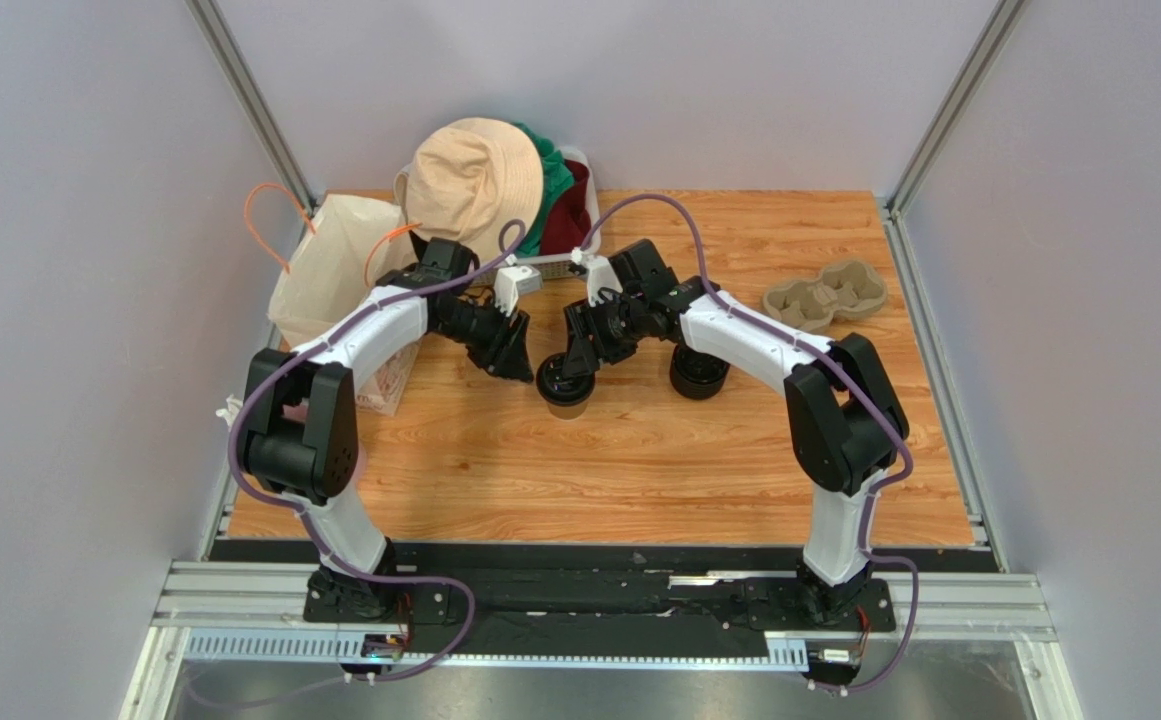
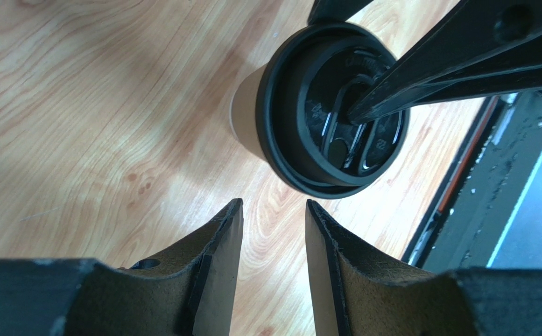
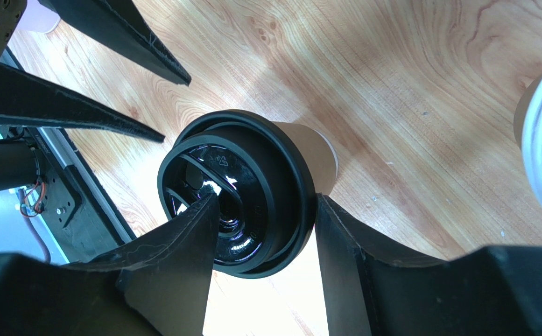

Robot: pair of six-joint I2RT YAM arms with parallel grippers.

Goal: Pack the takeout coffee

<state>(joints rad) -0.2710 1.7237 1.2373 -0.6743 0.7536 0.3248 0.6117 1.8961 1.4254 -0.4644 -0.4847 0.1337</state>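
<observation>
The takeout coffee point(image 1: 565, 384) stands lidded on the table point(image 1: 616, 480) under the right gripper point(image 3: 265, 203), one finger on its lid and one outside the rim, clamping or not I cannot tell, with the released, empty left gripper point(image 2: 273, 204) just short of it.

The takeout coffee point(image 1: 565, 384) has kraft-brown sides and a glossy black lid point(image 2: 301, 140). The table point(image 1: 616, 465) is warm orange-brown wood with darker wavy grain and small knots. The arms point(image 1: 376, 323) are white with black joints, and their cables point(image 1: 236, 450) are purple. The hat point(image 1: 469, 180) is peach, and the cloth point(image 1: 549, 162) is green and dark red. The bag point(image 1: 334, 263) is cream with orange handles point(image 1: 263, 210). The cup carrier point(image 1: 827, 296) is grey-beige, and the walls point(image 1: 75, 225) are pale lilac-grey.
</observation>
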